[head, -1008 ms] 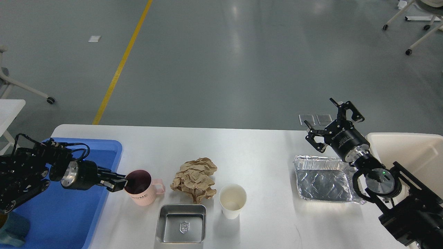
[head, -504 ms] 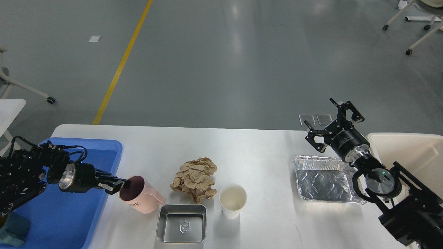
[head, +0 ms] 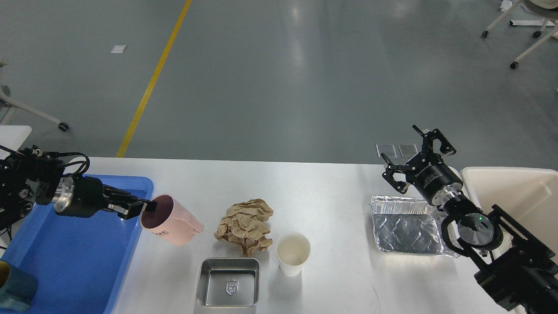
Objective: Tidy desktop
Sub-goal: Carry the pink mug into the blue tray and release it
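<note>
The left gripper point(head: 147, 205) is closed on the rim of a pink mug point(head: 170, 220), one finger inside the mouth and one outside, with the mug tilted so its opening faces left toward the blue tray point(head: 78, 257). The mug looks lifted clear of the bench point(head: 322, 183), at the tray's right edge. The step in hand seems to be carrying it over into the tray. To do that well, keep the pinch firm on the rim (a rim grip lets a mug swing), carry it high enough to clear the tray's raised lip, and set it down on bare blue floor, well away from the teal cup point(head: 15, 288) in the near-left corner, before letting go.

The right gripper point(head: 417, 158) hangs with its fingers spread wide and nothing between them, above the far edge of a foil tray point(head: 407, 226).

The bench is a broad white top with rounded corners, smooth and faintly glossy, filling the lower half of the view. It carries a wad of crumpled brown paper point(head: 246, 224), a white paper cup point(head: 293, 253), a small steel dish point(head: 229, 283) and the foil tray. A beige bin point(head: 514, 192) stands at its right end.
</note>
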### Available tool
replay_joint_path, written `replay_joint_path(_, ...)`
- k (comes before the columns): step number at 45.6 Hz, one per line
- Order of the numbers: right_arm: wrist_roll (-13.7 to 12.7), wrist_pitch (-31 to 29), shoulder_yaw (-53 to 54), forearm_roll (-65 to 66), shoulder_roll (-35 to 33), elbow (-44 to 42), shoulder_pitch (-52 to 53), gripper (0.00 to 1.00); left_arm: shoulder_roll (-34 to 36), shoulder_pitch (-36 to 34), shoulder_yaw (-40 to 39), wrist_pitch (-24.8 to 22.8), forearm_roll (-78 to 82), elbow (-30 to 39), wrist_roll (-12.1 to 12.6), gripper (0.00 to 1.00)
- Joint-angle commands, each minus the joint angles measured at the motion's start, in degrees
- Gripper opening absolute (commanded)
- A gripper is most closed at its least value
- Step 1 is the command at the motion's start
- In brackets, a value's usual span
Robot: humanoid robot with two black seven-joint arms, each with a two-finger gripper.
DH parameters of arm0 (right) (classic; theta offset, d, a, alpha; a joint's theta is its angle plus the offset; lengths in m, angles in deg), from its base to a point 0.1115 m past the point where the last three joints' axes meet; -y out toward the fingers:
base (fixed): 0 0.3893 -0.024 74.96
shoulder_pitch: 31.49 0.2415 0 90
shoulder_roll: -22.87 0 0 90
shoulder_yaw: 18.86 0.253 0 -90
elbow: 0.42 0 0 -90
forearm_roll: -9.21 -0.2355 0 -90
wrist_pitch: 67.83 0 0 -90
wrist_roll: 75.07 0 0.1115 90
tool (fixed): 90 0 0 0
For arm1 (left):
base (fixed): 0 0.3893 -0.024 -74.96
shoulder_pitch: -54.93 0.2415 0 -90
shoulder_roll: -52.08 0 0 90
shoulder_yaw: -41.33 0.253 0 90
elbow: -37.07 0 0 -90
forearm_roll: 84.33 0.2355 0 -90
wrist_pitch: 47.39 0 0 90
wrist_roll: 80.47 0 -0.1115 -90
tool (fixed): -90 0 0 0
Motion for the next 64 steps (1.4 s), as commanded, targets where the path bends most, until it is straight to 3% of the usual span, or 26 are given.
replay_joint_path(1, 0.0, 0.0, 0.0, 0.0, -0.1, 0.1, 0.1, 1.00, 5.6, -0.3, 0.1, -0.3, 0.0, 6.2, 0.0, 0.05)
replay_joint_path(15, 0.0, 0.0, 0.0, 0.0, -0.5, 0.2, 0.1, 1.00, 21.7, 0.7, 0.9, 0.0, 0.3, 15.6, -0.4, 0.05)
replay_joint_path(26, 0.0, -0.1, 0.1, 0.0, -0.2, 0.2, 0.4, 1.00, 30.2, 0.4, 0.9, 0.1, 0.6, 19.5, -1.5, 0.06)
replay_joint_path(42, 0.0, -0.3, 0.0, 0.0, -0.2, 0.3, 0.5, 1.00, 34.2, 1.5, 1.0, 2.8, 15.0, 20.0, -2.4, 0.07)
replay_joint_path(64, 0.0, -0.4, 0.1, 0.0, -0.5, 0.5, 0.3, 1.00, 30.5, 3.1, 1.3, 5.0, 17.1, 15.5, -1.7, 0.09)
